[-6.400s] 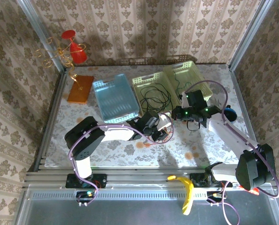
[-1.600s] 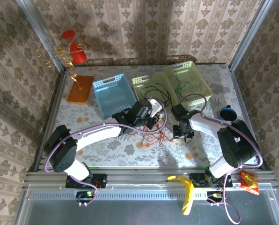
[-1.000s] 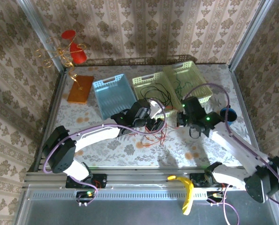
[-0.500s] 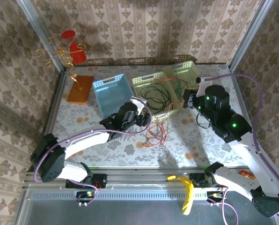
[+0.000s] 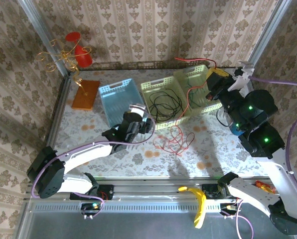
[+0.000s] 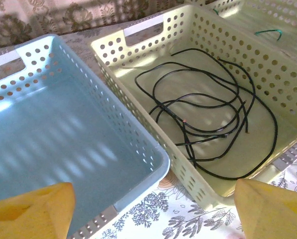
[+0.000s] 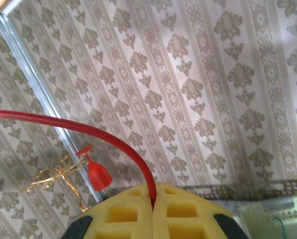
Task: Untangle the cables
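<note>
As I scan from the left edge, I see 1 red glass (image 5: 78,52) on a gold wire stand by the back wall. Below it a brown board (image 5: 85,94) lies flat in the far left corner of the worktop (image 5: 96,127). Just right of the board sits a blue basket (image 5: 119,103) with nothing in it.

My left tool (image 5: 138,120) hovers at that basket's near right corner. On the left wrist camera its 2 yellow pads (image 6: 31,211) stand far apart at the bottom corners, with nothing between them.

Next comes a pale yellow basket (image 5: 151,85), set right against the blue one. The black cable (image 6: 208,119) lies in loose loops on its floor, wholly inside.

On the bare worktop just in front of this basket, the red cable (image 5: 173,143) lies in a loose tangle. From it 1 strand climbs past the basket's near right corner toward my right tool (image 5: 214,79).

A 3rd basket (image 5: 191,69), also pale yellow, stands beside the 2nd and further back. The green cable (image 5: 194,90) rests inside it, apart from the other 2 cables.

The right tool is raised high over that basket's far right side. On the right wrist camera its yellow pads (image 7: 123,216) are pressed together, clamped on the red cable. The strand leaves the seam between them and arcs away to the left.
</note>
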Motion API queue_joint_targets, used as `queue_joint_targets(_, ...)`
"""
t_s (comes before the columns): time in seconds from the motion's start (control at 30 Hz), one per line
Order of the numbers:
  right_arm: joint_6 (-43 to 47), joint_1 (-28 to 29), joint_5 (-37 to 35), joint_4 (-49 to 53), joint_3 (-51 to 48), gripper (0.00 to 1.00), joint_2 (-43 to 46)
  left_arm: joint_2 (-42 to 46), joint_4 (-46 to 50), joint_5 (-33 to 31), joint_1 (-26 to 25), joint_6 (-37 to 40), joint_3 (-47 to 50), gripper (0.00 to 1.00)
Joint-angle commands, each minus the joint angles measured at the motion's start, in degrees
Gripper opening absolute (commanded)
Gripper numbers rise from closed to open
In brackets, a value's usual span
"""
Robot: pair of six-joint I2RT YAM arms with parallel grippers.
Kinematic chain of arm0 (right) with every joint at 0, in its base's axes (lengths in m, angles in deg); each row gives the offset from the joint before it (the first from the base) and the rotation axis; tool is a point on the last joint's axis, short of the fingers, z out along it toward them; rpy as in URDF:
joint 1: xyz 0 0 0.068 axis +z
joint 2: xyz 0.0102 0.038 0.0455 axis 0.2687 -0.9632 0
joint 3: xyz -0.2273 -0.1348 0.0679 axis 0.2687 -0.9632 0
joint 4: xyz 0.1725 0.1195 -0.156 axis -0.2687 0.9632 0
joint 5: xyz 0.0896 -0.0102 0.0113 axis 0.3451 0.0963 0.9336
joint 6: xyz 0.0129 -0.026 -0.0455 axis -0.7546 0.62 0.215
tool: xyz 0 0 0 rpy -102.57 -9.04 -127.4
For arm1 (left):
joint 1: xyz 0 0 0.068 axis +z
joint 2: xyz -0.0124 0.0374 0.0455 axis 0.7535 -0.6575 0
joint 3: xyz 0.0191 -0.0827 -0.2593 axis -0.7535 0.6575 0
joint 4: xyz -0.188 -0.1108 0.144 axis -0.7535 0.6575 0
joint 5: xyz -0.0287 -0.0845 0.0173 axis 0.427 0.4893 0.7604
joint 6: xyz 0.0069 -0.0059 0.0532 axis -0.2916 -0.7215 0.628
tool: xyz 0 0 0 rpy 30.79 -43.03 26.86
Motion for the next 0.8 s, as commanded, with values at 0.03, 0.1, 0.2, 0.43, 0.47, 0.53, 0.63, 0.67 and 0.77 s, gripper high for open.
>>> queue_joint_targets(0.03,0.44,0.41,4.03,-4.61,2.83,0.00,-3.82,2.79,0.25,-5.29,0.38,-3.02,1.34,0.84)
queue_joint_targets(0.1,-0.16,0.48,4.93,-4.35,3.62,0.00,-5.82,3.32,0.29,-5.43,0.51,-3.04,1.72,0.84)
queue_joint_targets(0.2,-0.50,0.90,4.11,-1.37,4.77,0.00,-9.01,4.18,0.50,-4.80,0.46,-2.69,2.13,0.84)
queue_joint_targets(0.43,-6.35,1.72,-6.66,1.99,-5.24,0.00,-12.11,6.27,0.52,-4.64,0.50,-3.45,3.70,0.84)
queue_joint_targets(0.47,-7.52,1.72,-7.31,1.25,-7.65,0.00,-11.91,6.19,0.57,-4.43,0.51,-3.17,3.55,0.85)
queue_joint_targets(0.53,-9.52,1.72,-8.12,0.41,-11.45,0.00,-11.63,5.94,0.86,-4.04,0.52,-2.83,3.11,0.85)
queue_joint_targets(0.63,-10.58,1.78,-8.63,0.07,-14.46,0.00,-11.65,5.44,0.96,-3.69,0.59,-2.41,2.49,0.85)
queue_joint_targets(0.67,-10.55,1.72,-8.62,0.55,-14.81,0.00,-11.77,5.16,0.92,-3.50,0.62,-2.30,2.31,0.85)
queue_joint_targets(0.77,-10.38,1.72,-6.58,0.92,-15.31,0.00,-11.80,4.44,1.01,-3.23,0.86,-2.03,1.61,0.85)
